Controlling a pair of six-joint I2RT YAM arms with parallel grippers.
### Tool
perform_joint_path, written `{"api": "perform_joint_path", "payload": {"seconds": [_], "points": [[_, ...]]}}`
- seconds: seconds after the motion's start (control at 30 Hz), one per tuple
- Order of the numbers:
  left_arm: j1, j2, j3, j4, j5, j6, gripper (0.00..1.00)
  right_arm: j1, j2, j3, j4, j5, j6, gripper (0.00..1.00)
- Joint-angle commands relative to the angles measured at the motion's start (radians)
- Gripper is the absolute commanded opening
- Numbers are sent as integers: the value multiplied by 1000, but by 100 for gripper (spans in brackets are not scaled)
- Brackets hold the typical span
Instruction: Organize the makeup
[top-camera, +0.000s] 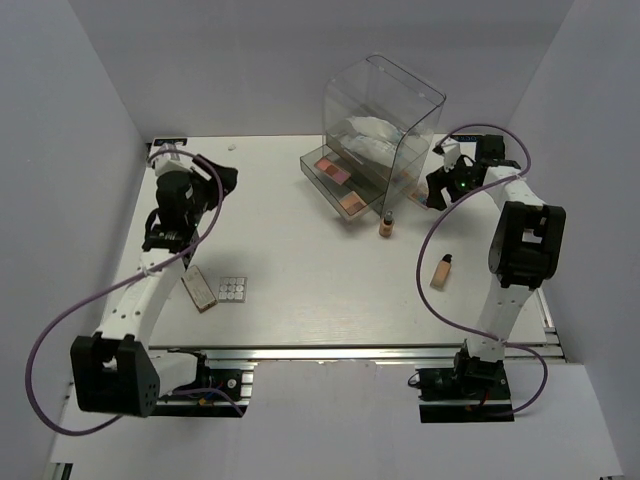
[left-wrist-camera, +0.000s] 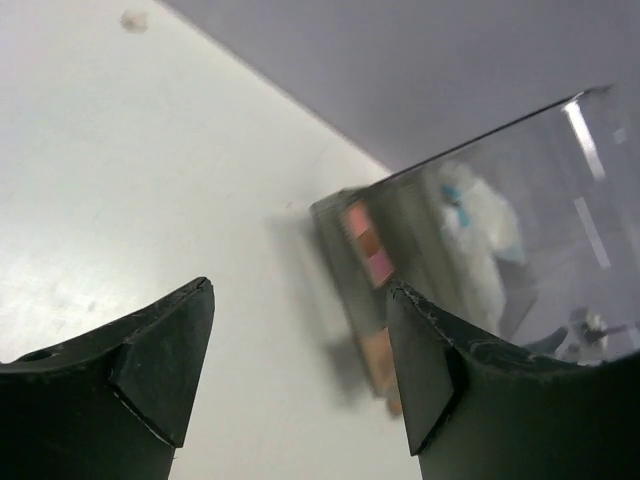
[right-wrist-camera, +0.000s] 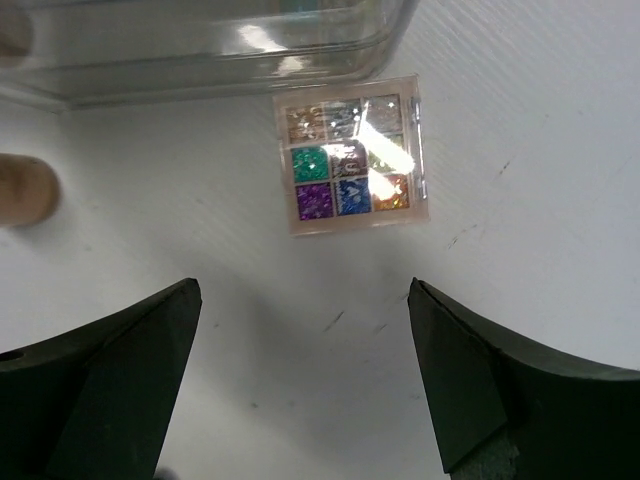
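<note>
A tall clear plastic box (top-camera: 400, 105) stands on the white table (top-camera: 300, 270), one low drawer (top-camera: 308, 166) pulled out.

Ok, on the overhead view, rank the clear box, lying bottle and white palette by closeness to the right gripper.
1. Clear box, beside the right gripper, at the back.
2. Lying bottle, toward the front right.
3. White palette, far left front.

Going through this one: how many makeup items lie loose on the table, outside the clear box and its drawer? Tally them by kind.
Foundation bottles: 2 (upright bottle, lying bottle)
Palettes: 3 (white grid palette, peach flat palette, glitter palette)
Total: 5
</note>
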Motion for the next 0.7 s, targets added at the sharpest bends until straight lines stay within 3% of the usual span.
{"api": "perform_joint_path", "payload": {"seconds": [0.0,0.23,0.67], "points": [[-1,-96,-67,-127,-68,69,79,3,77,103,-38,1,-191,89],[-1,-237,-213,-167,-148,39,80,10,171,161,-8,-10,-165,89],[-1,-217,-199,-224,-177,57,83,35,231,161,41,25,-177,89]]}}
